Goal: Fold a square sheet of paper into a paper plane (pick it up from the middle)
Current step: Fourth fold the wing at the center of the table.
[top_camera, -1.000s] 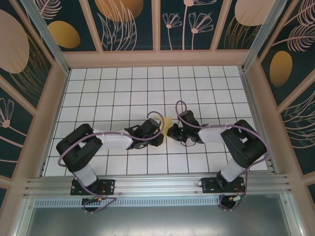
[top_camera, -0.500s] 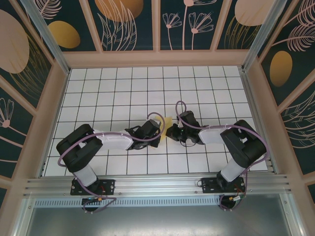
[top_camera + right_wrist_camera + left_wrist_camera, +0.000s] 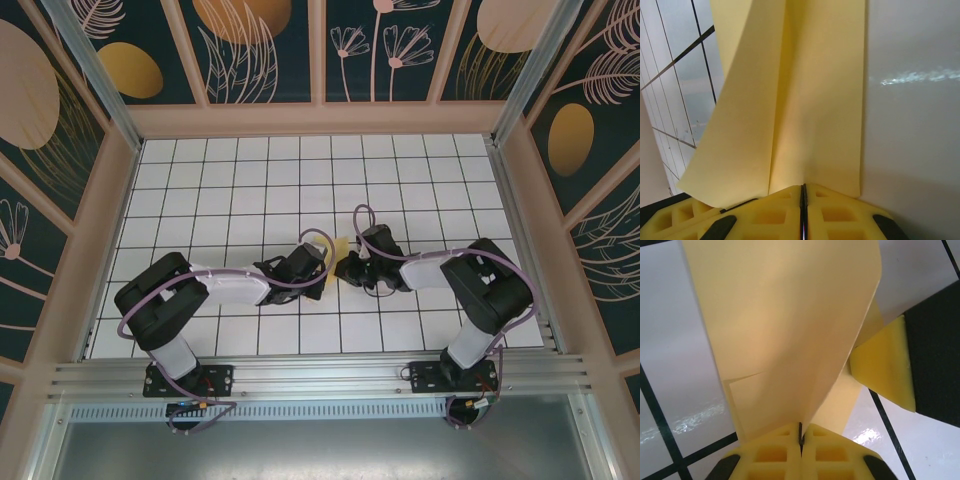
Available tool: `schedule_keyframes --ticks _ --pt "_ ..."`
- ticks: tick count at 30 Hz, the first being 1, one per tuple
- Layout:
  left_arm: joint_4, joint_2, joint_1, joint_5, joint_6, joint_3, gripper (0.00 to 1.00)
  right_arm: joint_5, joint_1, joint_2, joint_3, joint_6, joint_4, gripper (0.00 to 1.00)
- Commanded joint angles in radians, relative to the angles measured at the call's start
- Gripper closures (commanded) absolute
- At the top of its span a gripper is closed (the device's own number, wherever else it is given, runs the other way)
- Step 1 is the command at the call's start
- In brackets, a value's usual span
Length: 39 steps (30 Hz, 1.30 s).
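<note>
The pale-yellow sheet of paper (image 3: 342, 246) is folded with sharp creases and lying on the table between both arms at its middle. My left gripper (image 3: 322, 276) is shut on one edge; its view has the paper (image 3: 790, 330) rising from its closed pads (image 3: 801, 432), with a yellow pad of the right gripper (image 3: 887, 365) close by. My right gripper (image 3: 349, 268) is shut on the other side; its view has the creased paper (image 3: 805, 100) fanning out from its pads (image 3: 803, 192). I cannot tell whether the fold makes a paper plane.
The white grid table (image 3: 250, 180) stretches behind and to both sides of the arms. Wooden walls (image 3: 320, 118) with dark leaf panels close the back and sides. An aluminium rail (image 3: 320, 375) runs along the near edge by the arm bases.
My left gripper has closed its jaws onto the paper. The right arm has shifted slightly left, still gripping the paper.
</note>
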<state>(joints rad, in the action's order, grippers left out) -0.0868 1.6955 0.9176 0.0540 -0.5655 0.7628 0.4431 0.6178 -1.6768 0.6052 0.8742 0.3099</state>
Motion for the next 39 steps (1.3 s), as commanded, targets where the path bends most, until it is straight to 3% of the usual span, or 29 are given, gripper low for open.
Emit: schedule_keyframes --ticks 1,11,23,39 --pt "-0.052 -0.017 0.007 -0.032 -0.011 -0.023 0.96 -0.040 -0.006 -0.025 0.020 -0.003 -0.039 0.88" --pt "-0.147 -0.038 -0.012 -0.123 -0.033 -0.052 0.96 -0.044 -0.006 0.020 0.031 -0.026 -0.087 0.88" --pt "-0.371 -0.058 -0.125 -0.331 -0.163 -0.180 0.95 -0.004 0.002 0.117 0.065 -0.046 -0.103 0.87" --pt "-0.477 -0.014 -0.155 -0.405 -0.224 -0.231 0.94 0.052 0.028 -0.012 0.177 -0.048 -0.072 0.86"
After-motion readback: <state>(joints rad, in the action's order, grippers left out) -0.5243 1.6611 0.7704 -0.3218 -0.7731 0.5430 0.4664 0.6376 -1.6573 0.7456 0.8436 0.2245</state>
